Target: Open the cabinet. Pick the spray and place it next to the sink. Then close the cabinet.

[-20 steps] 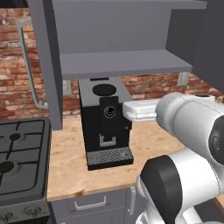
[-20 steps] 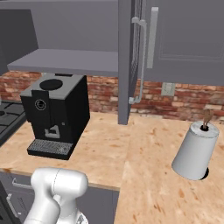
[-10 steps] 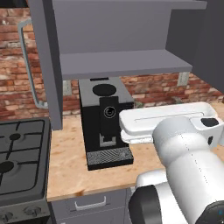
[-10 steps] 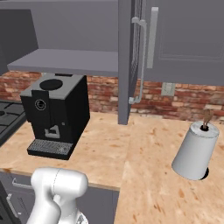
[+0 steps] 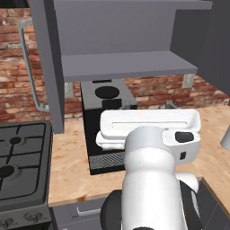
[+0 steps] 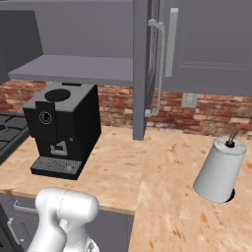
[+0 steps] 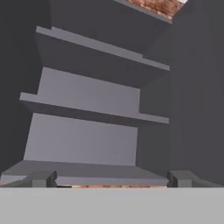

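Wide-open hand [image 7: 109, 178] faces the matte grey cabinet [image 7: 87, 109], flat shelves inside.

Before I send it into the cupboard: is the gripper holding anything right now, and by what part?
Nothing is held. The gripper is open, its fingertips wide apart with nothing between them, facing the open matte grey wall cabinet.

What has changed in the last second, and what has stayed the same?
The white robot arm swung left across the left base view and now covers the front of the black coffee machine. Nothing was gripped or released. The grey wall cabinet stays open; the white paper towel roll has not moved.
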